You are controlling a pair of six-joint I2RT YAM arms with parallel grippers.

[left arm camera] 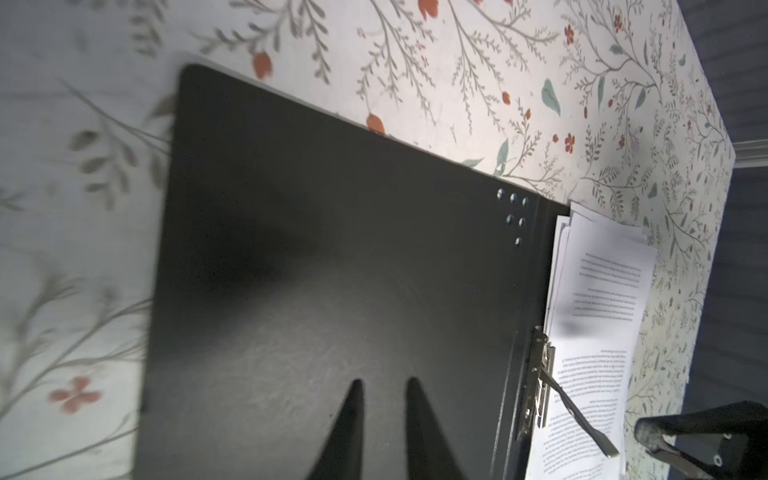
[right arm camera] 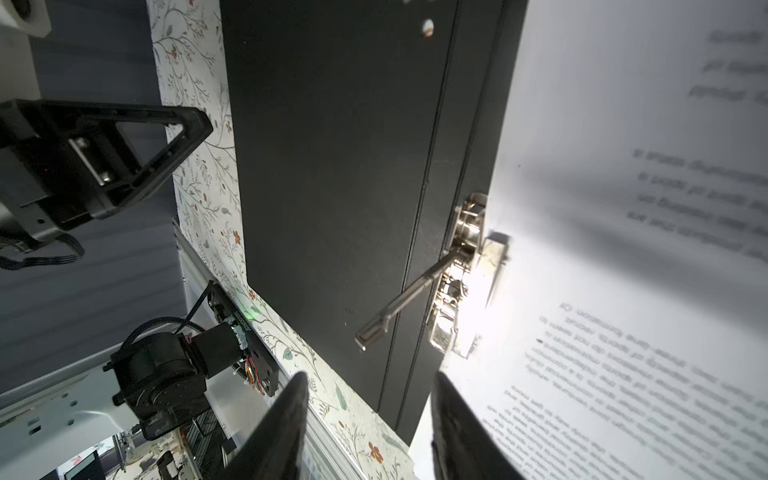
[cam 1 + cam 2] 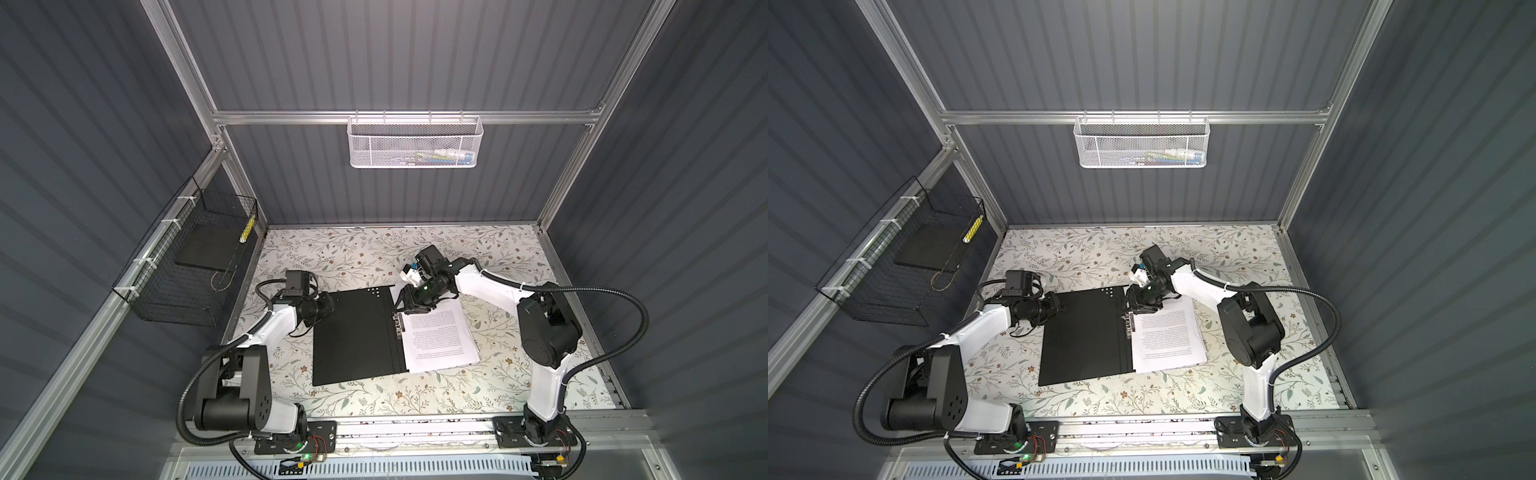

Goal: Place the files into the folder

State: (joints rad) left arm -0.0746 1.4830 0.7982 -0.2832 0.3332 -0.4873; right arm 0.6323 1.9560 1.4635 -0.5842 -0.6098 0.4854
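The folder lies open on the table with its black inside up. The files, white printed sheets, rest on its right half, edge against the metal clip. The clip's lever stands raised. My left gripper is closing, still empty, over the folder's left cover. My right gripper hovers open above the spine's far end, just beyond the clip, with nothing between its fingers.
A black wire basket on the left wall holds a plain black slab. A white mesh basket hangs on the back wall. The floral table cover surrounds the folder.
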